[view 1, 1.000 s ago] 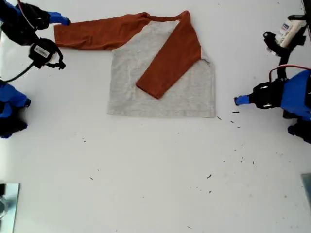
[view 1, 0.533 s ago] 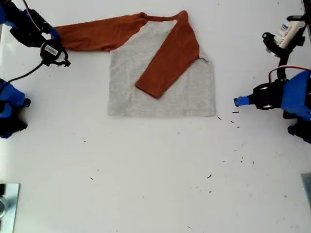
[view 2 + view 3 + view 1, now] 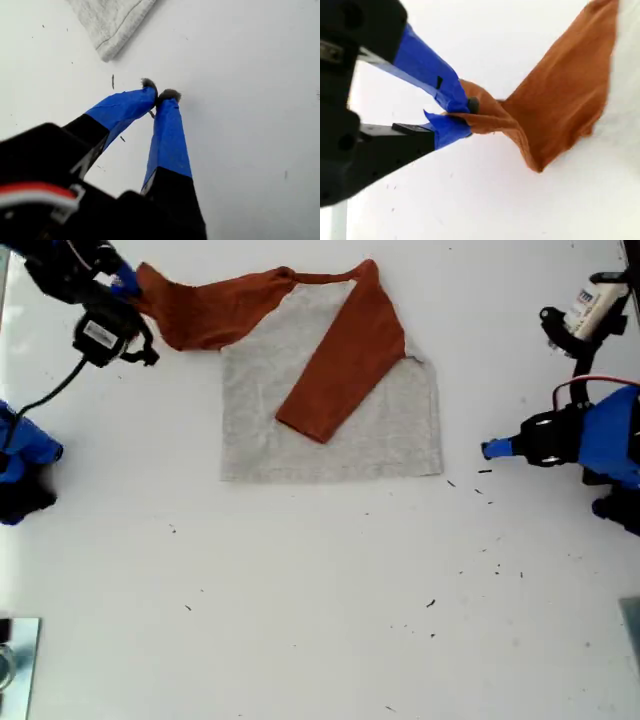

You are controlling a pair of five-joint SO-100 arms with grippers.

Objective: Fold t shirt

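My second gripper [image 3: 127,282] is clamped on the t shirt [image 3: 330,390] sleeve cuff, now lifted and pulled inward vs 1 s ago. Shirt body flat on table [image 3: 320,590]. My first gripper [image 3: 490,448] pinched closed, empty, unmoved.

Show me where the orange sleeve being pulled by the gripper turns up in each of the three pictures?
Exterior view: the pulled sleeve runs from the shirt's shoulder toward the upper left, its end pinched in my second gripper.
First wrist view: not in it; only a grey hem corner shows.
Second wrist view: the sleeve hangs bunched from my second gripper.
Shared landmark: the white table.
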